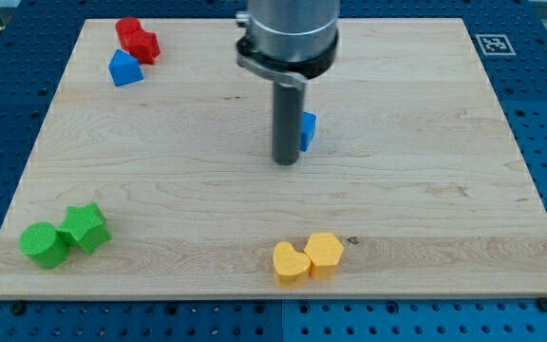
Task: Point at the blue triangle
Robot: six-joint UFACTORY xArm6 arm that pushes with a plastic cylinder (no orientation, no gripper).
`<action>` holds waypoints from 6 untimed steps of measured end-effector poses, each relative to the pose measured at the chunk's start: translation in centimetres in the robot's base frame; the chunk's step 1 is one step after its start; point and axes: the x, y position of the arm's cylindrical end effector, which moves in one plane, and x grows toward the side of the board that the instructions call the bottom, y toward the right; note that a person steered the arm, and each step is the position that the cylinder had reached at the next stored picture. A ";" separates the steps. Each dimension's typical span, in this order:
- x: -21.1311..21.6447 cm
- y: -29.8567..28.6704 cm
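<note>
My tip (pixel 286 162) rests on the wooden board (pixel 425 218) near its middle. A blue block (pixel 309 131) shows just to the right of the rod, close above the tip. The rod hides most of it, so I cannot tell its shape or whether they touch. A second blue block (pixel 124 68), with a peaked, triangle-like top, lies far off at the view's upper left, beside the red blocks.
Two red blocks (pixel 138 40) sit together at the upper left. A green round block (pixel 44 244) and a green star (pixel 85 227) lie at the lower left. A yellow heart (pixel 290 263) and a yellow hexagon-like block (pixel 325 253) lie at the bottom centre.
</note>
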 end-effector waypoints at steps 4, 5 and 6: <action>-1.1 -17.8; -2.9 -20.4; -5.8 -22.1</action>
